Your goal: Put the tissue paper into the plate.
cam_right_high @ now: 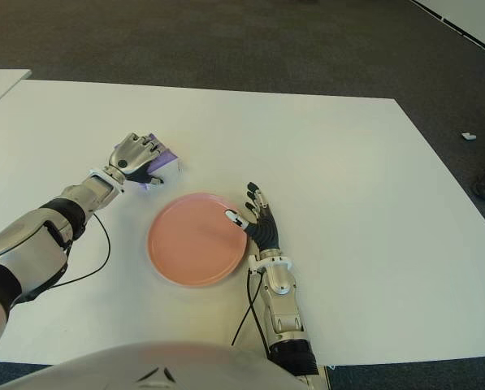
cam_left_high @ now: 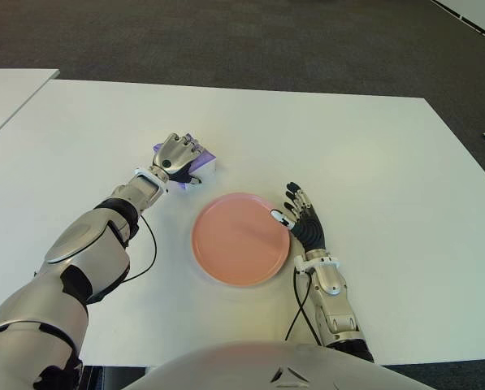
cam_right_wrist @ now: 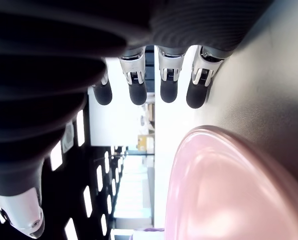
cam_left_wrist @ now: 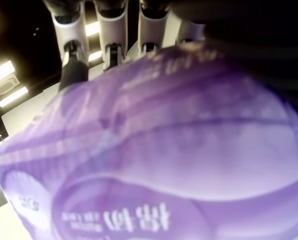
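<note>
From the left eye view, the left hand (cam_left_high: 179, 154) is stretched out over the white counter (cam_left_high: 372, 162), its fingers curled down over the purple tissue paper (cam_left_high: 203, 162) pack. The pack shows under and just past the fingers on the side toward the pink plate (cam_left_high: 240, 239), which lies close by but apart from the pack. The right hand (cam_left_high: 300, 218) shows flat beside the plate's right edge, fingers straight and spread, its thumb tip reaching over the plate's rim. A black cable (cam_left_high: 149, 252) hangs from the left forearm across the counter

The right eye view gives the same layout: tissue paper (cam_right_high: 162, 166) beneath the left hand (cam_right_high: 135, 154), outside the plate (cam_right_high: 197, 239), and the right hand (cam_right_high: 258, 215) at the plate's right rim

In the left wrist view, the purple pack (cam_left_wrist: 163, 160) fills nearly the whole picture, pressed right up against the palm, with the fingers (cam_left_wrist: 109, 30) wrapped over its far edge, so the hand is closed on it

In the right wrist view, the fingers (cam_right_wrist: 139, 90) extend straight and slightly apart with nothing in them, and the pink plate (cam_right_wrist: 228, 190) lies just beside the palm
</note>
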{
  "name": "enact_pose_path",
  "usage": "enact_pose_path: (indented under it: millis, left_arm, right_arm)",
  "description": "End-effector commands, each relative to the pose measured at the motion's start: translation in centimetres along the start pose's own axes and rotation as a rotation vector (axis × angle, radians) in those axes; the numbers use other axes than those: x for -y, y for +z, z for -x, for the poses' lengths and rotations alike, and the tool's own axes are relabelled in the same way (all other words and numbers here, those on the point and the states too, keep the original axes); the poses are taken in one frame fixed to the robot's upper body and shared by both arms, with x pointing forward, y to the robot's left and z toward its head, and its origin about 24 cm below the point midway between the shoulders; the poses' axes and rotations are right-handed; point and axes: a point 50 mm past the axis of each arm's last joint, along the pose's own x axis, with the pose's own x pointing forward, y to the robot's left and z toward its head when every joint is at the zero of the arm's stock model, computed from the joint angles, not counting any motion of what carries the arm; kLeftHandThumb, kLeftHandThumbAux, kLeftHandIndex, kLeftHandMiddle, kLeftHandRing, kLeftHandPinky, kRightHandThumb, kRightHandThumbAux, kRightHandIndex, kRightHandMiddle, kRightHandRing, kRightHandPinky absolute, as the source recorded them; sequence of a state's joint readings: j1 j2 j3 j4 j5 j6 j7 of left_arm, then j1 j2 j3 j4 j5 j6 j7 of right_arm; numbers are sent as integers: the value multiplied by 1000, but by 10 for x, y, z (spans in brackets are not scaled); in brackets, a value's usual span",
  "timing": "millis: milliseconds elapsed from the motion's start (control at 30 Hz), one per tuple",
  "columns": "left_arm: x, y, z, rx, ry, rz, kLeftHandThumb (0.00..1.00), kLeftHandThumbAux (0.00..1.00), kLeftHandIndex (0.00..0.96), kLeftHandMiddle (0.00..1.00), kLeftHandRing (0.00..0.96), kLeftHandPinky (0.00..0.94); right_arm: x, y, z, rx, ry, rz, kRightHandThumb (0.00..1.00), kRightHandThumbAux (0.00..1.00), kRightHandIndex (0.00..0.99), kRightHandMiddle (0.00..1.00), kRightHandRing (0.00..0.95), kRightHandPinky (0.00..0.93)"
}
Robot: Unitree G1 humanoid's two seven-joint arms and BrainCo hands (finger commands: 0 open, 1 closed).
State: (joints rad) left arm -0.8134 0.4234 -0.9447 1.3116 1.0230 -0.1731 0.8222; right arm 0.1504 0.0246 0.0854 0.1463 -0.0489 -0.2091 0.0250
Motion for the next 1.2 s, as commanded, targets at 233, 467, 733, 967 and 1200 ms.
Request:
enact_pose_path:
  millis: [233, 467, 733, 967, 1200]
  left_arm:
    - [38, 30, 36, 78, -185, 75, 748, 694, 444, 855, 858, 855]
    - [36, 27, 34, 66, -182, 74, 746, 695, 443, 845, 849, 840]
    - [30, 17, 28, 16, -151, 103, 737, 697, 443, 841, 839, 838]
    - [20, 2, 20, -41, -113, 125, 732, 698, 443, 839, 837, 836]
    - [10, -16, 16, -117, -63, 160, 729, 699, 443, 829, 823, 798]
  right_arm:
    - [3, -30, 14, -174, -18, -17, 0, 655, 25, 51, 20, 13]
    - [3, -30, 12, -173, -16, -10, 0, 655, 20, 50, 20, 17]
    - [3, -30, 11, -170, -19, -10, 0, 664, 16, 50, 22, 22]
    - [2, -30, 10, -171, -18, -2, 0, 665, 14, 50, 24, 25]
    - [2, -30, 10, -169, -15, 1, 0, 660, 13, 48, 21, 22]
